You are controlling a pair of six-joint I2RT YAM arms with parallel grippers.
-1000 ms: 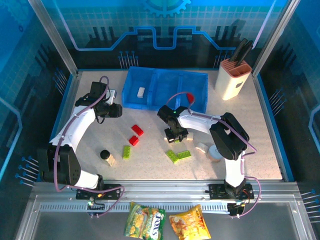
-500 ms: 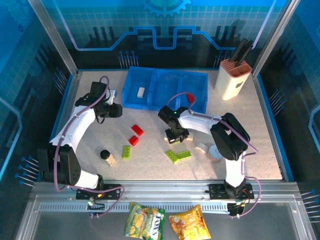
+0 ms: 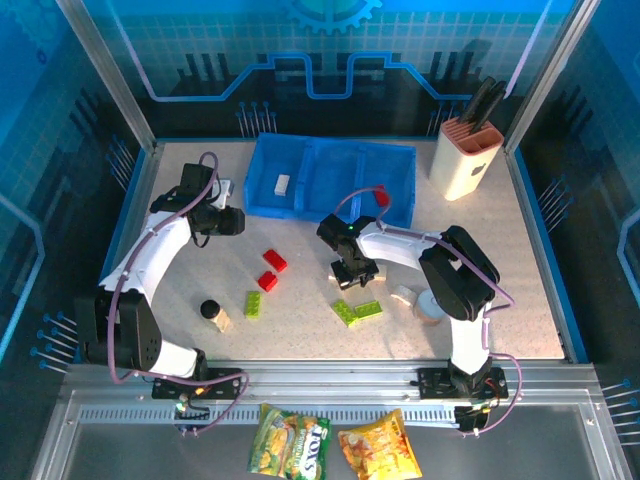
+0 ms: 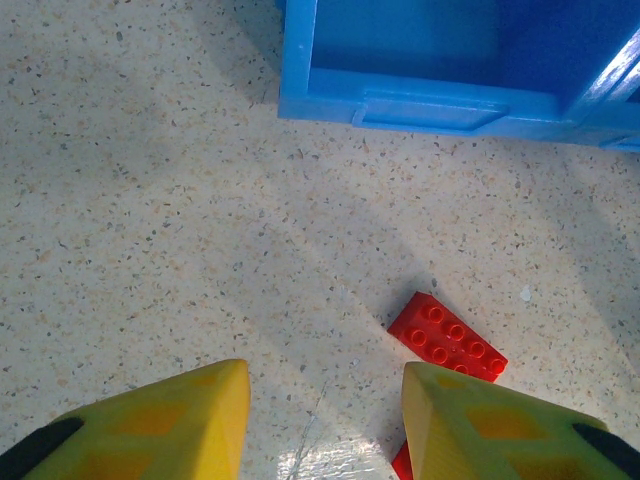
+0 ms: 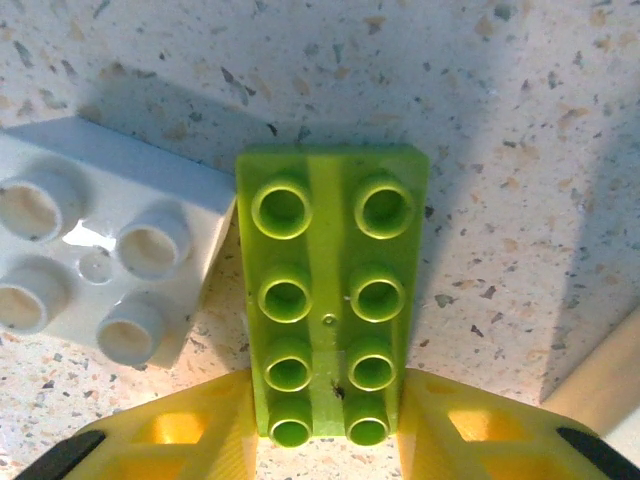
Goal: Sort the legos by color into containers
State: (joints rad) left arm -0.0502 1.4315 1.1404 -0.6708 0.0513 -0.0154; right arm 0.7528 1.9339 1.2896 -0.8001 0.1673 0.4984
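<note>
My right gripper (image 5: 328, 420) is closing on a lime green brick (image 5: 330, 290), one yellow finger at each long side of its near end. A white brick (image 5: 100, 270) touches its left side. From above, that right gripper (image 3: 352, 272) sits mid-table in front of the blue tray (image 3: 330, 210). My left gripper (image 4: 325, 400) is open over bare table, with a red brick (image 4: 447, 337) just ahead of its right finger. The left gripper (image 3: 235, 222) hangs near the tray's left front corner. A white brick (image 3: 282, 183) lies in the left compartment.
Loose on the table are two red bricks (image 3: 274, 261), a green brick (image 3: 254, 304) and a green pair (image 3: 357, 311). A dark-capped bottle (image 3: 210, 310) stands at the front left. A grey can (image 3: 432, 306) is at the right and a beige knife block (image 3: 470, 155) at the back right.
My right gripper has edged slightly toward the near side of the table. The left arm has not moved.
</note>
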